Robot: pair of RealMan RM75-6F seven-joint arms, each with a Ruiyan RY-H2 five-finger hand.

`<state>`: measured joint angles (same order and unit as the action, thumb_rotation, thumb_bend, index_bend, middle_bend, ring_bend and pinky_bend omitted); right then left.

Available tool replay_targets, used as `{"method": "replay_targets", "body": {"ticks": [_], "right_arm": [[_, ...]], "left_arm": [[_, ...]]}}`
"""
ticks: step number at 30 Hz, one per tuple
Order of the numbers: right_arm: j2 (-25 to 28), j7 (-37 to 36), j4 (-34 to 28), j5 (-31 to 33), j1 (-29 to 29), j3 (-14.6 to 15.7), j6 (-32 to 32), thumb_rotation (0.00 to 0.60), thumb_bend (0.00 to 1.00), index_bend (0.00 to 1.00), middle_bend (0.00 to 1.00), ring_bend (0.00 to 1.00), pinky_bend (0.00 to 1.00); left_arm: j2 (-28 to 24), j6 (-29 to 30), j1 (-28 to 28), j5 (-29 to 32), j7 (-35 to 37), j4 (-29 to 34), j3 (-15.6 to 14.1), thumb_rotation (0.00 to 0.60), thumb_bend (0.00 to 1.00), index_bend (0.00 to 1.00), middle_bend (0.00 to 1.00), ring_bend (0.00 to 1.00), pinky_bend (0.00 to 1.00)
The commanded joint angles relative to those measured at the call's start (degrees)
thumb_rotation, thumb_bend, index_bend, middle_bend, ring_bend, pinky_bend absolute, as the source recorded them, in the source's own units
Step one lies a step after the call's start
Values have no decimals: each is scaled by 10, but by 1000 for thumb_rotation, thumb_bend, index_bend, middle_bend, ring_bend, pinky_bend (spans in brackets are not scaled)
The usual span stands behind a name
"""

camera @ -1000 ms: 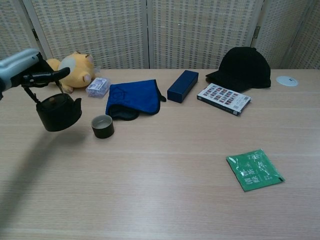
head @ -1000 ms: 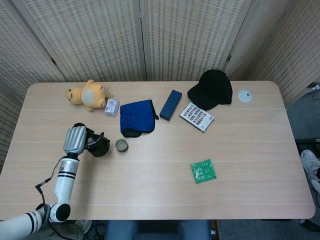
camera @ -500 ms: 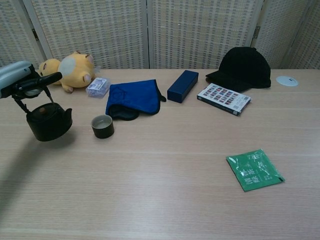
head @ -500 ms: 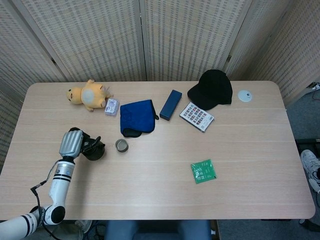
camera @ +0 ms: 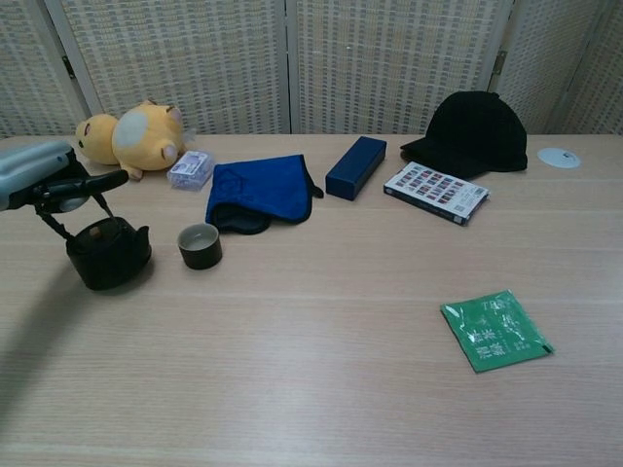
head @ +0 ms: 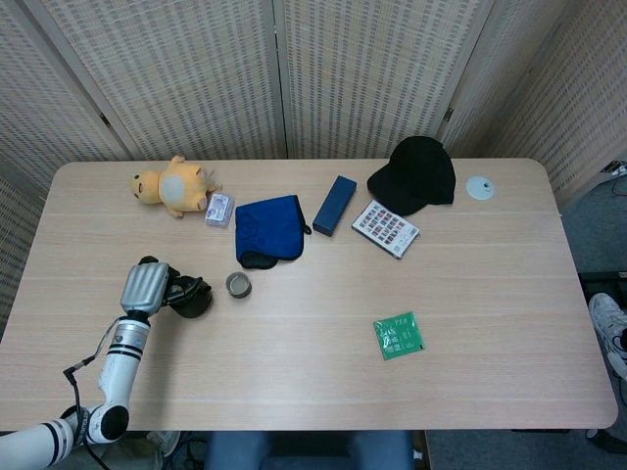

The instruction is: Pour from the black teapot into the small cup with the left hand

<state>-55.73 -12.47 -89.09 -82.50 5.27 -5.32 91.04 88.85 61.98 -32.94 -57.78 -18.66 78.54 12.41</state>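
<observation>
L hand [camera: 44,183] over left part of table [head: 470,294], fingers hooked over the wire handle of the black teapot [camera: 108,253] — holding it by the handle. Teapot upright, base looks down on the tabletop or just about touching; can't tell for sure from either view. In head view the hand [head: 147,288] sits just left of the pot [head: 190,297], forearm running down toward near-left corner.

Small cup [camera: 200,245] stands upright just right of the teapot, apart from it, not touching. Cup interior looks empty. Head view: cup [head: 238,285] just near side of the blue cloth.

R hand not seen in either view.

Other items, far side of table, L to R: yellow plush toy [head: 171,186], small clear packet [head: 219,209] beside it, blue cloth [head: 268,229] w/ dark edge, dark blue box [head: 335,205] lying at an angle, patterned card pack [head: 385,228], black cap [head: 416,174] partly overlapping the pack, white disc [head: 480,188] near far-right corner. Green sachet [head: 399,335] lies alone, near-right of centre, well apart from the rest.
</observation>
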Motion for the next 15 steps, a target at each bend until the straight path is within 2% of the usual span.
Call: {"method": "replay_targets", "body": {"ticks": [1, 6, 10, 15], "right_arm": [[0, 0, 0, 0, 0, 0, 0, 600, 144, 107, 156, 67, 96], [0, 1, 0, -1, 0, 1, 1, 600, 144, 107, 156, 67, 96], [0, 1, -1, -1, 1, 1, 2, 600, 144, 107, 156, 67, 96], [0, 1, -1, -1, 0, 1, 1, 600, 144, 107, 156, 67, 96]], "left_arm": [[1, -5, -2, 5, -8, 2, -3, 63, 199, 867, 875, 736, 197], [1, -11, -5, 14, -22, 5, -6, 65, 198, 838, 855, 716, 195], [-1, -11, -7, 20, -35, 10, -8, 65, 197, 774, 814, 672, 194], [-5, -9, -6, 24, -45, 18, -12, 66, 195, 669, 682, 574, 194]]}}
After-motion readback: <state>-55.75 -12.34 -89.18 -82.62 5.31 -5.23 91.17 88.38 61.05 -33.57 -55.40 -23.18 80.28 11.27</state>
